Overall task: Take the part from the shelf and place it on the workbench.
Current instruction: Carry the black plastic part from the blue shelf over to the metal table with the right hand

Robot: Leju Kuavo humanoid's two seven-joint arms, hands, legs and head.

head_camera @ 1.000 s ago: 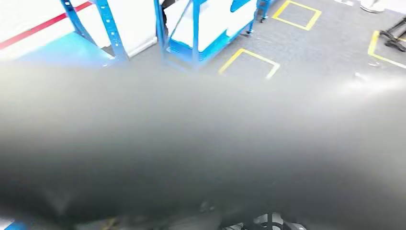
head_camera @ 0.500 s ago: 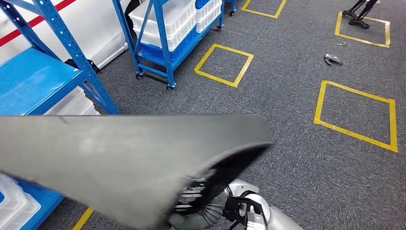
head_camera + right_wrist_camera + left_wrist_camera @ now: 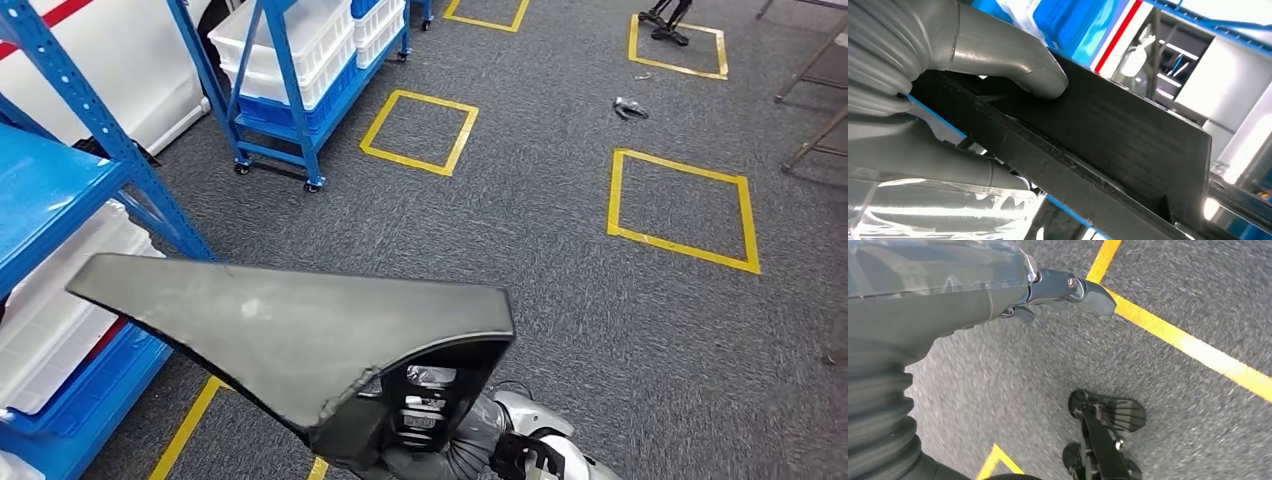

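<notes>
Where the head view looks down, the part (image 3: pixel 300 330) — a dark grey, roughly triangular moulded panel — spreads across the near middle, its point reaching left toward the blue shelf (image 3: pixel 60 190) and its blunt right corner over the carpet (image 3: pixel 560 300). It bears no label or writing that can be read. The right hand (image 3: pixel 948 90) grips it at the near end: in the right wrist view the grey thumb presses on the panel's flat face while the fingers (image 3: pixel 938 160) clamp it from the other side, the panel's thick black edge running between them. The left hand (image 3: pixel 998 285) hangs over the carpet beside a yellow floor line (image 3: pixel 1193 347), its fingers extended and nothing in its grasp.

The shelf's blue upright (image 3: pixel 120 150) stands behind and to the right of the part's tip, with white bins (image 3: pixel 50 310) on the lower level beneath. A wheeled blue cart (image 3: pixel 290 70) loaded with white crates sits far left. To the right the carpet lies open, marked with yellow taped squares (image 3: pixel 420 130) — one far centre, another (image 3: pixel 680 205) farther right. A small dark object (image 3: pixel 630 107) lies on the floor between the far squares; what it is cannot be told.
</notes>
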